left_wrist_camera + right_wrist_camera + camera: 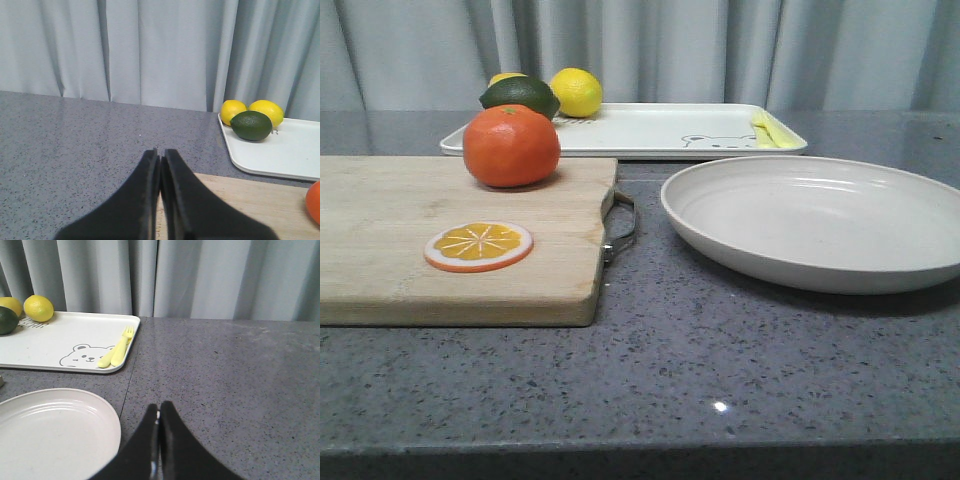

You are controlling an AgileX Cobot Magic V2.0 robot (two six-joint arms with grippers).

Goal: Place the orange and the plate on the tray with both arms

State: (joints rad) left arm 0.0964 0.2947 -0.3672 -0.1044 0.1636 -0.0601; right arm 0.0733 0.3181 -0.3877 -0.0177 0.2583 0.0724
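Countertop (pixel 720 360) of speckled grey, perhaps stone, before pale curtains (pixel 700 50)

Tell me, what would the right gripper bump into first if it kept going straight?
Probably nothing soon: ahead of the shut right gripper is bare table, then the curtain. Depth is unclear.

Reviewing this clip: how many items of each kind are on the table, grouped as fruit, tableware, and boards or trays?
Fruit: 5, namely orange, orange slice, lime, 2 lemons
Tableware: 3, namely plate, 2 pieces of yellow cutlery
Boards or trays: 2, namely cutting board, tray
Total: 10
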